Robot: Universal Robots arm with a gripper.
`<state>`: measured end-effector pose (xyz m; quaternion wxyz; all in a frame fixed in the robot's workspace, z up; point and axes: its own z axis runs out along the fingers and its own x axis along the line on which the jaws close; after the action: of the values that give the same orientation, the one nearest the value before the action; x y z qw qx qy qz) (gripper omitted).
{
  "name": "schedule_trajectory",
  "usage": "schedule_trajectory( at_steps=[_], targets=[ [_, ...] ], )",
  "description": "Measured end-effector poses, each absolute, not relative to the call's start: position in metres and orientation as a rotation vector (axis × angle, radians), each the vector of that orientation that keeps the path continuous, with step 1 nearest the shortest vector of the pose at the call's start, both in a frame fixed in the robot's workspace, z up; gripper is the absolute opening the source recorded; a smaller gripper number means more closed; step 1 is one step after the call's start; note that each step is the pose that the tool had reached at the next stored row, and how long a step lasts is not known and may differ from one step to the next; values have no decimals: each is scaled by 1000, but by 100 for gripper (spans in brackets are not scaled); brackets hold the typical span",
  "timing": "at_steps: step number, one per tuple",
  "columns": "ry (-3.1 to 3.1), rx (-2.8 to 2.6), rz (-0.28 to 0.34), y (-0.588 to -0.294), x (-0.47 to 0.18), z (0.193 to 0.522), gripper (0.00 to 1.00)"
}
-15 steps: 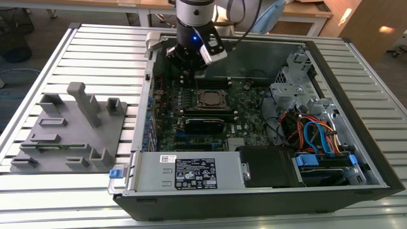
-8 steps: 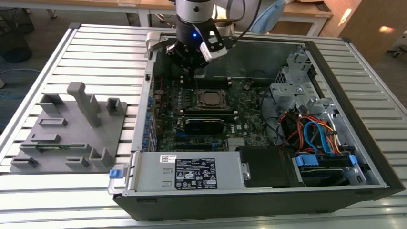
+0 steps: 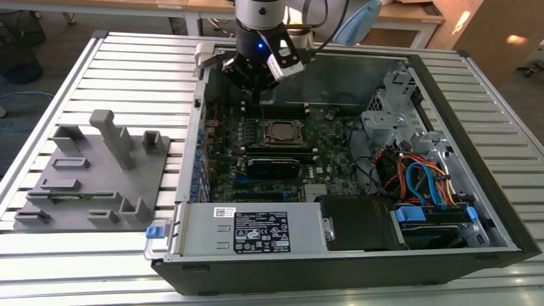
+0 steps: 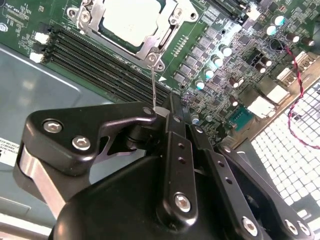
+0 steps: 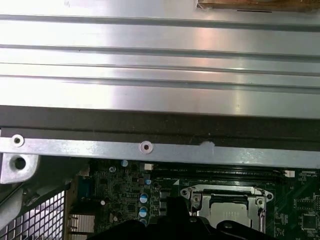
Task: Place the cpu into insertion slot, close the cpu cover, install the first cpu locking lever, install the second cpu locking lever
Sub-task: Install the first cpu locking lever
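Fingers point(image 4: 176, 145) clenched on locking lever point(image 4: 154, 85), far side of socket
You've got the gripper point(image 4: 167, 113) pinching the tip of the thin wire lever, which runs from the cpu cover point(image 4: 150, 47) corner to the fingertips. Cpu point(image 4: 131, 20) sits in the insertion slot point(image 3: 267, 143), mid-board, w/ cover lying flat around it.

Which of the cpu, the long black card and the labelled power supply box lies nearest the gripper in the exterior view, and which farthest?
1. The cpu, in its socket, right by the gripper.
2. The long black card, just past the cpu.
3. The power supply box, along the case's lower edge.
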<state>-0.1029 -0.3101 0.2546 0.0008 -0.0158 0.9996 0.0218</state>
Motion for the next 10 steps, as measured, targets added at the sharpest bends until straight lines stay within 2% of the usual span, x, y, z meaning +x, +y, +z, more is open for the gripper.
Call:
schedule_trajectory(
  at_steps=[10],
  targets=[
    [3138,-50,69,-310,-97,254,10]
  ],
)
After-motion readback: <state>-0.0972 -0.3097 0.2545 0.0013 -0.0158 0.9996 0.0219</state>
